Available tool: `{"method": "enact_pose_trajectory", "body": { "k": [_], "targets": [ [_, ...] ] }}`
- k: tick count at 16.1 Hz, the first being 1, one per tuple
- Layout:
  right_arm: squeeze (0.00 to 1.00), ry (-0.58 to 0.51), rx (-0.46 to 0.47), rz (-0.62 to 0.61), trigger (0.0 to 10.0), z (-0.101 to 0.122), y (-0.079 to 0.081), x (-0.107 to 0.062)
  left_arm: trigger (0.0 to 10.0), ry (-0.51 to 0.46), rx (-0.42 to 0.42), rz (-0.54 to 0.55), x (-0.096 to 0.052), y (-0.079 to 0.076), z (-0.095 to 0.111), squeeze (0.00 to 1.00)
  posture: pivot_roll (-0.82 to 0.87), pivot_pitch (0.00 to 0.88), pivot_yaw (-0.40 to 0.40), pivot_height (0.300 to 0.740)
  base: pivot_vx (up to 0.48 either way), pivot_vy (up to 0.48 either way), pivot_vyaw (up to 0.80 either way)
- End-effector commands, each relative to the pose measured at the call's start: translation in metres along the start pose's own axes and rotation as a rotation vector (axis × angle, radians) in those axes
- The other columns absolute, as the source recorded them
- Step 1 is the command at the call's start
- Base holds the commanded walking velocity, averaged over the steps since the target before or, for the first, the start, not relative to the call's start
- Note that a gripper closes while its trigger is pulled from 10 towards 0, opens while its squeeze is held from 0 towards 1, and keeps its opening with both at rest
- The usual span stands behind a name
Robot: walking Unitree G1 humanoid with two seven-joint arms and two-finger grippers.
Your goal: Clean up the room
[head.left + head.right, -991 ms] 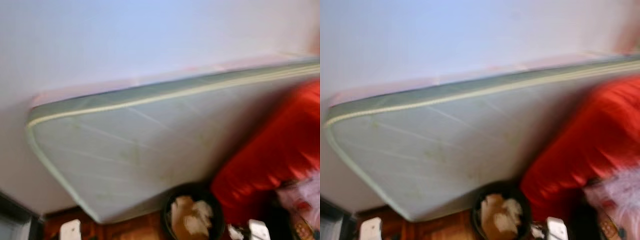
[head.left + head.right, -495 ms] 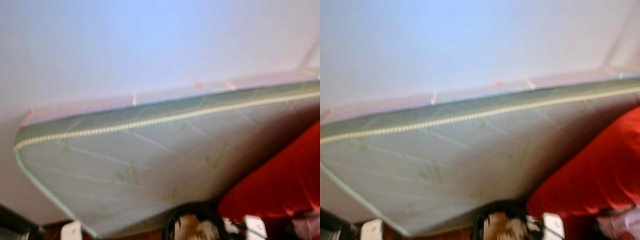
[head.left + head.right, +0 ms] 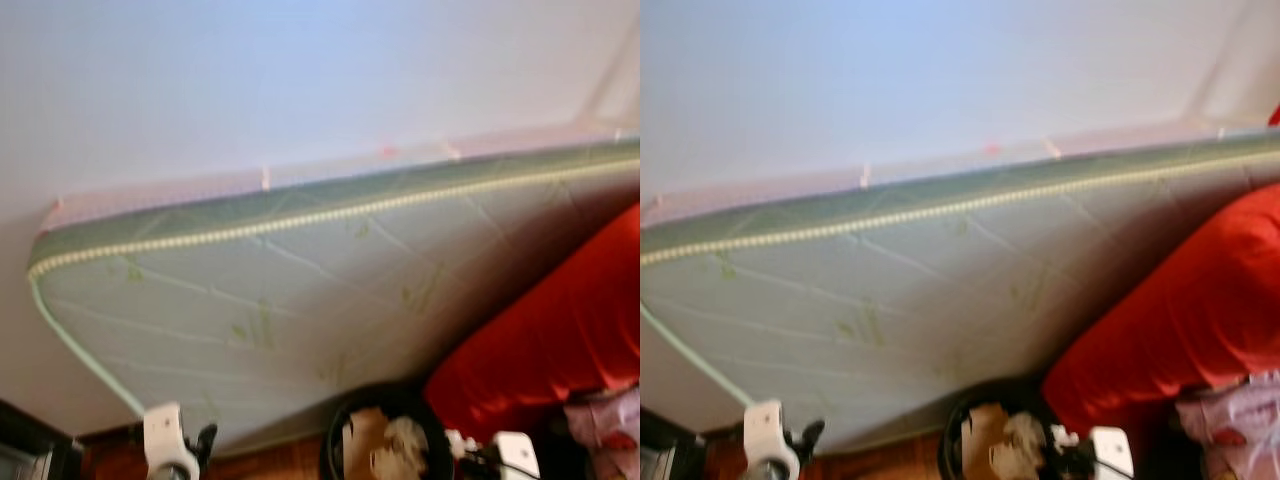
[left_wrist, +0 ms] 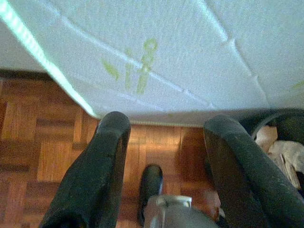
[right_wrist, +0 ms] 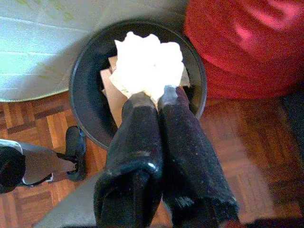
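Pinching a wad of white paper (image 5: 148,61) between its closed fingers, my right gripper (image 5: 153,97) hangs right over the black bin (image 5: 88,71), with the wad above the cardboard scraps (image 5: 113,92) already lying inside. I read this as the drop step: the trash is over the opening and only needs letting go. To do it well I'd keep the wrist centred over the bin, not drifting toward the rim, lower a little so the light paper falls straight, then open the fingers fully and wait until the wad is clear of both pads before lifting away. Crumpled paper can cling to a pad, so a small pause is wise.

My left gripper (image 4: 166,142) is spread wide and holds nothing; it points at the wooden floor (image 4: 42,156) just beside the mattress (image 4: 180,52). I'd leave it where it is so it doesn't bump the bin.

Outward from the bin, the mattress leans tilted against the pale wall (image 3: 300,70), its lower edge coming down just behind the bin. A red bag (image 3: 555,335) sits close on the bin's right, so I'd avoid swinging the arm that way. The head views are blurred, so finer detail there I can't tell.
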State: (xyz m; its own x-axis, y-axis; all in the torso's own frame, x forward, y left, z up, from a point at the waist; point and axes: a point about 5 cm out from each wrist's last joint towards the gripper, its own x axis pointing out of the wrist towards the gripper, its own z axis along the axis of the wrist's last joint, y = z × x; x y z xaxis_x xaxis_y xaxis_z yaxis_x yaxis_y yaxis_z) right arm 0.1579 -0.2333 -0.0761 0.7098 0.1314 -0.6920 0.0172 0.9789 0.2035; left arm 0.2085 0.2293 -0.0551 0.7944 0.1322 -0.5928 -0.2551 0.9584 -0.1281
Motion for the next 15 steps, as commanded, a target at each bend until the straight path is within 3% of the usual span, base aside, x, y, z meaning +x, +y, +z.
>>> {"method": "enact_pose_trajectory", "body": {
  "k": [1,5,8,13,14,15],
  "targets": [
    [0.0,-0.03,0.02,-0.011,10.0,0.001,-0.007,-0.004,10.0,-0.046,-0.011,-0.022,0.002,-0.005,0.007,0.0,0.11,0.195,-0.024,0.74,0.0,0.0,0.0],
    [0.0,-0.09,0.049,-0.029,10.0,-0.003,-0.014,-0.012,10.0,-0.211,0.024,-0.082,0.006,-0.023,0.032,0.0,0.13,0.255,-0.034,0.74,0.0,0.0,0.0],
    [0.0,-0.13,0.075,0.022,10.0,-0.005,-0.013,-0.017,10.0,-0.419,0.076,-0.129,0.003,-0.041,0.072,0.0,0.15,0.275,-0.038,0.74,0.0,0.0,0.0],
    [0.0,-0.152,0.123,0.081,10.0,-0.006,-0.007,-0.015,10.0,-0.501,0.1,-0.152,-0.002,-0.047,0.093,0.0,0.18,0.27,-0.017,0.74,0.0,0.0,0.0],
    [0.0,-0.208,0.131,0.107,10.0,0.015,0.009,0.0,10.0,-0.498,0.101,-0.148,-0.003,-0.045,0.093,0.0,0.18,0.269,-0.015,0.74,0.0,0.0,0.0],
    [0.0,-0.322,0.11,0.185,10.0,0.103,0.084,0.049,10.0,-0.491,0.105,-0.142,-0.005,-0.041,0.091,0.0,0.18,0.261,-0.005,0.74,0.0,0.0,0.0]
  ]
}}
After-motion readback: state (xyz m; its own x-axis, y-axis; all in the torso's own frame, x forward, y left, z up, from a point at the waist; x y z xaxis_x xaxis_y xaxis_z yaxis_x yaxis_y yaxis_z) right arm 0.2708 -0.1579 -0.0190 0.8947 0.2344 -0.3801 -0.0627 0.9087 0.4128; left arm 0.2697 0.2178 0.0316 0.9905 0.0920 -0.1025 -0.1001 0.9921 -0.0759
